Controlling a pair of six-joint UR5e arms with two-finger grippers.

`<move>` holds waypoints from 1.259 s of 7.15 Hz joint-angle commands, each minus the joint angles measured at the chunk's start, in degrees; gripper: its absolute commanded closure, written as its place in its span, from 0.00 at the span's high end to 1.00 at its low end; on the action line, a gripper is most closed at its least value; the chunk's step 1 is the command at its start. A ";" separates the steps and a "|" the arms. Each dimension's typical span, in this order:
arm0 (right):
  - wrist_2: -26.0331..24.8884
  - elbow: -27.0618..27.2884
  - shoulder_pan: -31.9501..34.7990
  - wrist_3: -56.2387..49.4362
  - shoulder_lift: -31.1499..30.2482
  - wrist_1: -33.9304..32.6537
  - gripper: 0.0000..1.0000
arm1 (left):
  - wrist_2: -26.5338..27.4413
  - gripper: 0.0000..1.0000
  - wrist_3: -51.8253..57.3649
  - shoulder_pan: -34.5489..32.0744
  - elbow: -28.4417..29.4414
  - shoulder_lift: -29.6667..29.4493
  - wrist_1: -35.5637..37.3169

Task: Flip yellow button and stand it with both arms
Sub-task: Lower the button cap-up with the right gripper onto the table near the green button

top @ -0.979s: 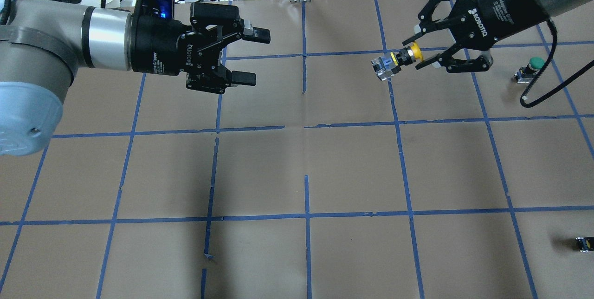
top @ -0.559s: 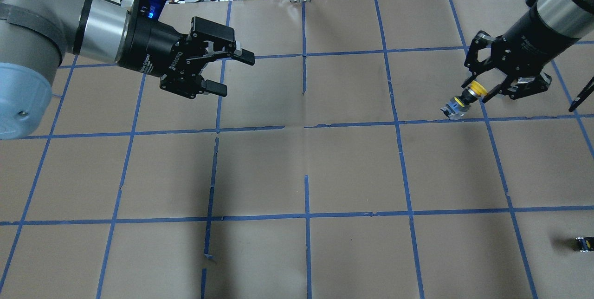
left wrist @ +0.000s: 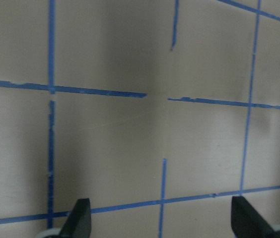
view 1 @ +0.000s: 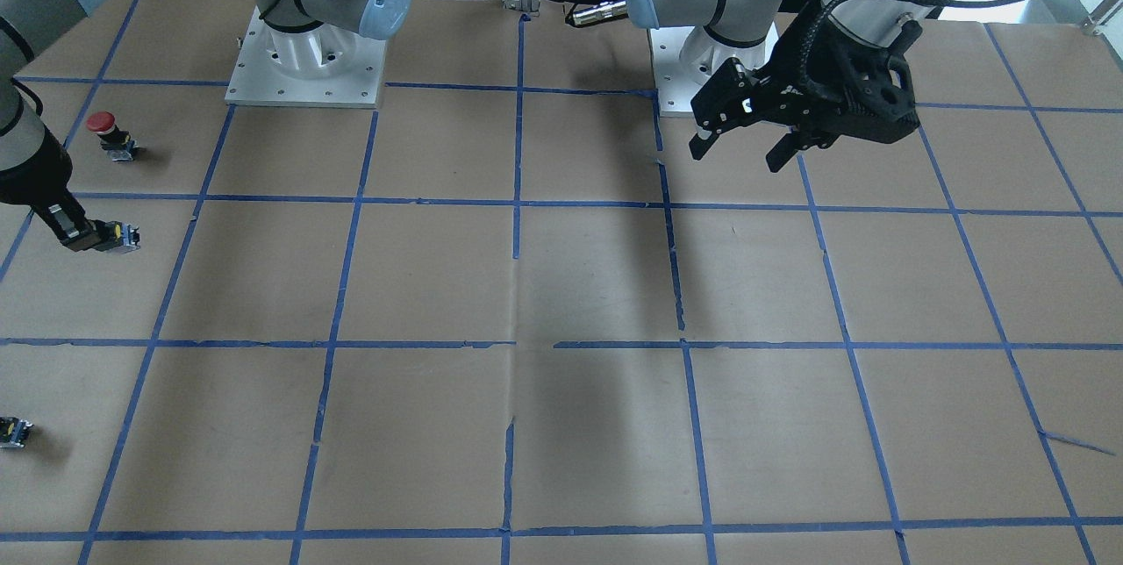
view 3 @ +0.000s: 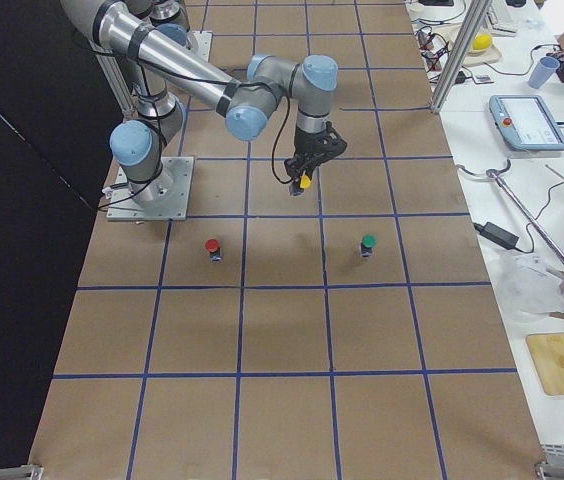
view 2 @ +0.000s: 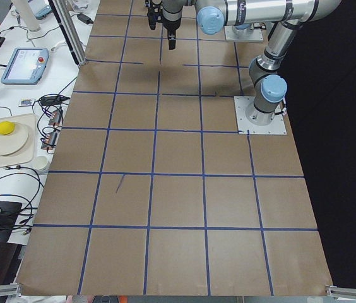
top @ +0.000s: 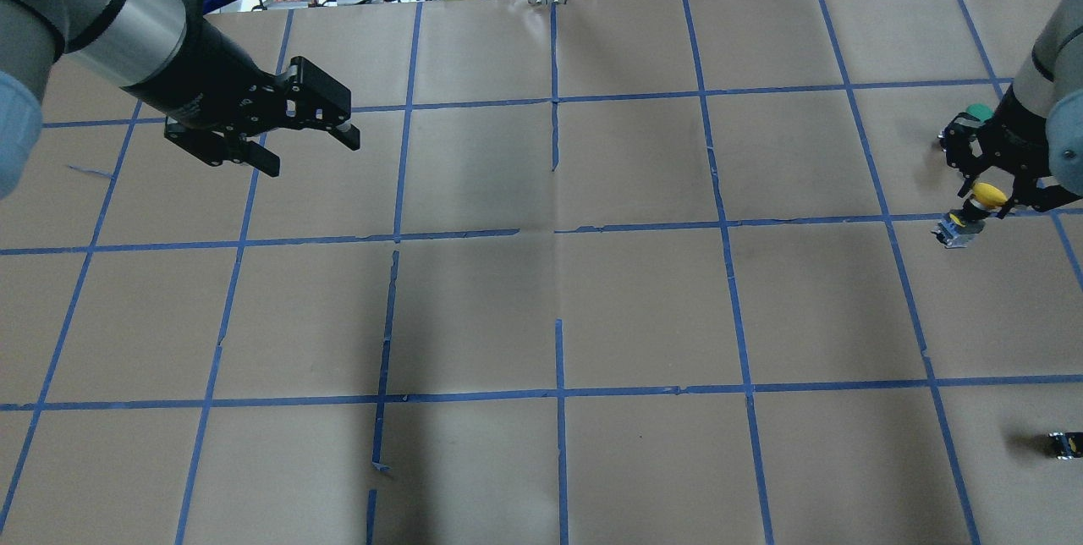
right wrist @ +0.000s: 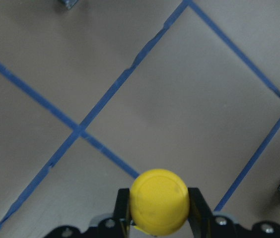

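Since a second ago the right pincer (top: 988, 191) has swung to the counter's (top: 643, 308) right side and turned downward. It is clenched on the yellow button (right wrist: 159, 201) by its round cap, so the grey boxy body hangs below, slightly tilted, probably for standing it. The left pincer (top: 311, 154), released and empty, has retreated far left.

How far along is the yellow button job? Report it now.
Done: right gripper is shut on the yellow button, by its cap, body pointing down. In hand: placing it; table contact is unclear. Left: stand it and release. Left gripper hangs open, far off.
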 commanded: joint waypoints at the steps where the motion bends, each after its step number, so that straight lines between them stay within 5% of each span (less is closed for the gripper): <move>1: -6.83 4.93 -0.18 1.55 2.45 -11.01 0.06 | 9.85 1.00 0.42 -1.47 3.33 -2.15 -0.82; 3: -10.60 7.75 -0.26 1.55 5.60 -19.00 0.07 | 16.26 1.00 2.16 -5.33 6.49 -5.04 -2.65; 7: -13.26 15.82 -4.03 -5.16 8.35 -40.59 0.07 | 15.68 1.00 5.16 -6.06 9.48 -5.85 -3.62; 9: -12.64 17.96 -4.48 -6.44 8.26 -45.14 0.09 | 15.33 1.00 5.25 -5.00 9.93 -6.90 -7.24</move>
